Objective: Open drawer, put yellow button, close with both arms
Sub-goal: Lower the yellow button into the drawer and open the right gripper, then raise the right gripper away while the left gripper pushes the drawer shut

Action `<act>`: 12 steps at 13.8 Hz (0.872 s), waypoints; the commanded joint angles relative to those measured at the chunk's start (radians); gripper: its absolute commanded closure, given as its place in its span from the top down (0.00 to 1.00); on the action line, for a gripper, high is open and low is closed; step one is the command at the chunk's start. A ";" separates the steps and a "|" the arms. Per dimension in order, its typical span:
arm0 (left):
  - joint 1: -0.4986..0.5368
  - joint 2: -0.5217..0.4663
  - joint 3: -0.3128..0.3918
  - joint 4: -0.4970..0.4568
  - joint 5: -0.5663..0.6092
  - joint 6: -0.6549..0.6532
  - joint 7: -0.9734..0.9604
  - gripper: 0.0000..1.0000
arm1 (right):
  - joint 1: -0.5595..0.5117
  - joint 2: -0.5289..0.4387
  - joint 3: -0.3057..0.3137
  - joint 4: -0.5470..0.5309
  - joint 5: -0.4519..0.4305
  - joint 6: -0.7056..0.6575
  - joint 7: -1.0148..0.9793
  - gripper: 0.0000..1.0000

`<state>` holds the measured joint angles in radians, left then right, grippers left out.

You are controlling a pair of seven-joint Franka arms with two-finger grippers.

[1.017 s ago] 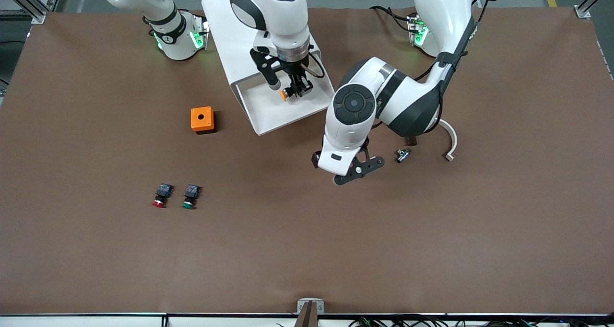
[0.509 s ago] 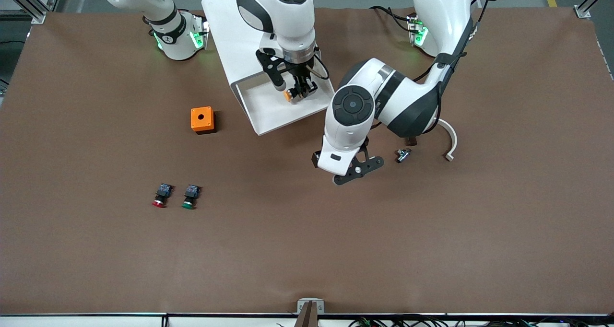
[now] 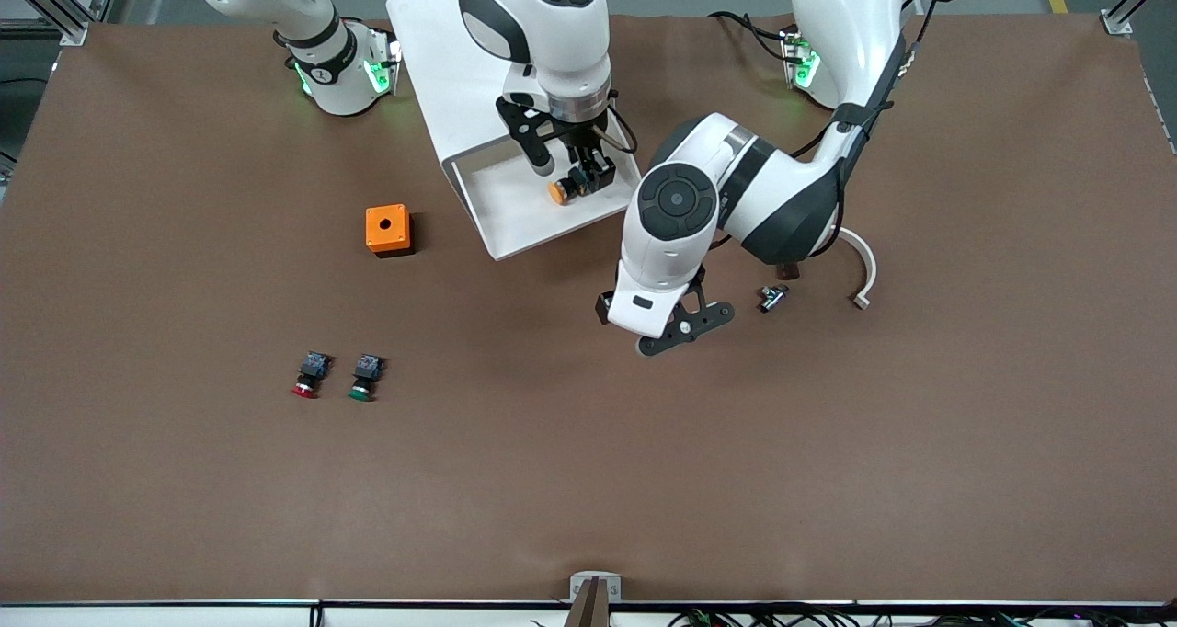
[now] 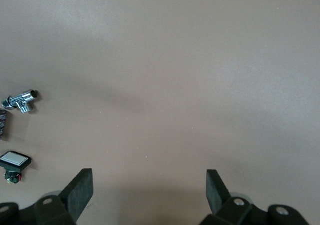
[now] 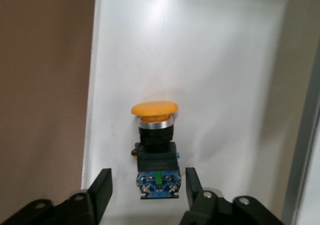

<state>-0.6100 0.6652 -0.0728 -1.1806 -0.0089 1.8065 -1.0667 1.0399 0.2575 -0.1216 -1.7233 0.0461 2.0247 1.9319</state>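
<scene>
The cabinet's top drawer (image 3: pixel 515 218) is pulled out, its white tray floor (image 5: pixel 210 60) lit from above. The yellow button (image 3: pixel 558 191) lies on its side in that tray, with its cap, black body and blue rear block (image 5: pixel 156 150) all showing. My right gripper (image 3: pixel 579 178) hangs low over it, open; its fingers (image 5: pixel 101 187) flank the rear block with a gap on each side. My left gripper (image 3: pixel 682 325) waits open over bare table beside the drawer, toward the left arm's end, with nothing between its fingers (image 4: pixel 80 187).
An orange box (image 3: pixel 387 230) with a round hole stands beside the drawer toward the right arm's end. A red button (image 3: pixel 306 376) and a green button (image 3: pixel 365 377) lie nearer the camera. A small metal part (image 3: pixel 771 297) and a white curved piece (image 3: pixel 864 268) lie by the left arm.
My right gripper has shifted a little over the tray and opened, letting go of the yellow button, which now rests in the drawer. The left arm has not moved.
</scene>
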 commanded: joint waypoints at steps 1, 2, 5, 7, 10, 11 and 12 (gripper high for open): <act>-0.019 -0.012 0.010 -0.017 0.026 0.014 -0.015 0.99 | -0.053 0.008 -0.010 0.127 -0.005 -0.174 -0.193 1.00; -0.020 -0.012 0.008 -0.019 0.024 0.016 -0.015 0.99 | -0.104 0.006 -0.012 0.175 -0.002 -0.254 -0.302 1.00; -0.053 -0.010 0.002 -0.017 0.010 0.016 -0.015 0.99 | -0.252 -0.029 -0.013 0.212 -0.003 -0.381 -0.639 1.00; -0.076 -0.010 0.001 -0.019 0.013 0.016 -0.016 0.99 | -0.364 -0.063 -0.015 0.211 -0.012 -0.414 -0.852 1.00; -0.111 -0.007 0.002 -0.022 0.018 0.016 -0.018 0.99 | -0.536 -0.093 -0.015 0.208 -0.015 -0.443 -1.205 1.00; -0.123 -0.004 0.002 -0.022 0.014 0.016 -0.018 0.99 | -0.601 -0.104 -0.015 0.209 -0.015 -0.470 -1.325 1.00; -0.132 -0.003 0.001 -0.022 0.012 0.016 -0.025 0.99 | -0.666 -0.121 -0.015 0.208 -0.015 -0.494 -1.441 1.00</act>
<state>-0.7232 0.6662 -0.0759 -1.1908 -0.0089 1.8078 -1.0730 0.4790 0.1756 -0.1590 -1.5070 0.0365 1.5714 0.6703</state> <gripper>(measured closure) 0.004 0.000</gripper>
